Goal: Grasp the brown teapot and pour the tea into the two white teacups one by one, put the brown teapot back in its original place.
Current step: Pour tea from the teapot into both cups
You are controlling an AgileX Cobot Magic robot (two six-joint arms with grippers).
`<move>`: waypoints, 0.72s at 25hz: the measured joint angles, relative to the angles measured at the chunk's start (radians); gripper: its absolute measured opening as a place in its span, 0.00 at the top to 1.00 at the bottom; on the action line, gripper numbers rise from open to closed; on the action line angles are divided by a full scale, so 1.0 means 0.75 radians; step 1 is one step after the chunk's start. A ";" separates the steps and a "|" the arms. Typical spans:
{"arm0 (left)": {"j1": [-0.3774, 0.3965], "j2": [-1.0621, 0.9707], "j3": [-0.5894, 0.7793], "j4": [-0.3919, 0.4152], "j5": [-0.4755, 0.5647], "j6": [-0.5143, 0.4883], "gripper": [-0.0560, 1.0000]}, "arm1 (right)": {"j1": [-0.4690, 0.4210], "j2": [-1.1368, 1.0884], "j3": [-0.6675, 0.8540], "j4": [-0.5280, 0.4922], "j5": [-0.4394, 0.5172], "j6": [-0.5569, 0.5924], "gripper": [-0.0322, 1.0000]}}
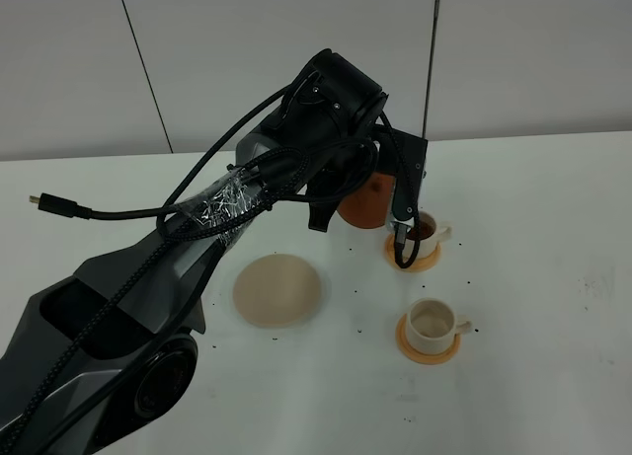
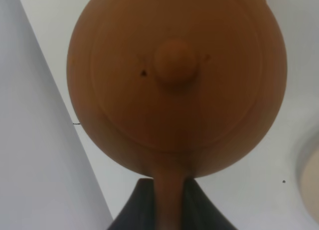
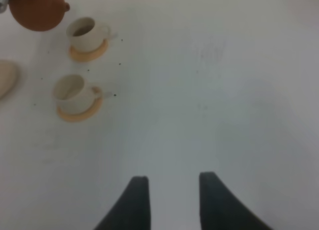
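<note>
Left gripper [image 2: 169, 205], clamped on the brown teapot [image 1: 361, 204], appears to be filling the tea-dark cup [image 1: 428, 230] right of centre. The empty cup [image 1: 432, 322] below comes next. Right gripper [image 3: 173, 200] gapes, holding nothing.

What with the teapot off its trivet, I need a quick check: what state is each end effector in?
Left end effector: closed on the handle of the brown teapot.
Right end effector: open, holding nothing.

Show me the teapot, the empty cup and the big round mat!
teapot [image 2: 177, 90], left wrist view, on its lid.
empty cup [image 1: 432, 322], high outside view, inside the cup.
round mat [image 1: 276, 289], high outside view, middle of its top.
</note>
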 joint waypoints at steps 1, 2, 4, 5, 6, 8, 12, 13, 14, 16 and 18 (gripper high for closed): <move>0.000 0.000 0.000 -0.004 0.003 -0.011 0.79 | 0.000 0.000 0.000 0.000 0.000 0.000 0.73; 0.000 0.000 0.000 -0.009 0.006 -0.021 0.79 | 0.000 0.000 0.000 0.000 0.000 0.000 0.73; 0.000 0.000 0.000 -0.015 0.012 -0.034 0.79 | 0.000 0.000 0.000 0.000 0.000 0.000 0.73; 0.000 0.000 0.000 -0.017 0.016 -0.040 0.79 | 0.000 0.000 0.000 0.000 0.000 0.000 0.73; 0.000 0.000 0.000 -0.018 0.021 -0.047 0.79 | 0.000 0.000 0.000 0.000 0.000 0.000 0.73; 0.000 0.000 0.000 -0.022 0.027 -0.056 0.79 | 0.000 0.000 0.000 0.000 0.000 0.000 0.73; 0.000 0.000 0.000 -0.051 0.035 -0.071 0.79 | 0.000 0.000 0.000 0.000 0.000 0.000 0.73; 0.000 0.000 0.000 -0.061 0.042 -0.083 0.79 | 0.000 0.000 0.000 0.000 0.000 0.000 0.73; 0.003 0.000 0.000 -0.070 0.048 -0.095 0.79 | 0.000 0.000 0.000 0.000 0.000 0.000 0.73; 0.008 0.000 0.000 -0.089 0.064 -0.120 0.79 | 0.000 0.000 0.000 0.000 0.000 0.000 0.73; 0.022 -0.002 0.000 -0.126 0.087 -0.133 0.79 | 0.000 0.000 0.000 0.000 0.000 0.000 0.73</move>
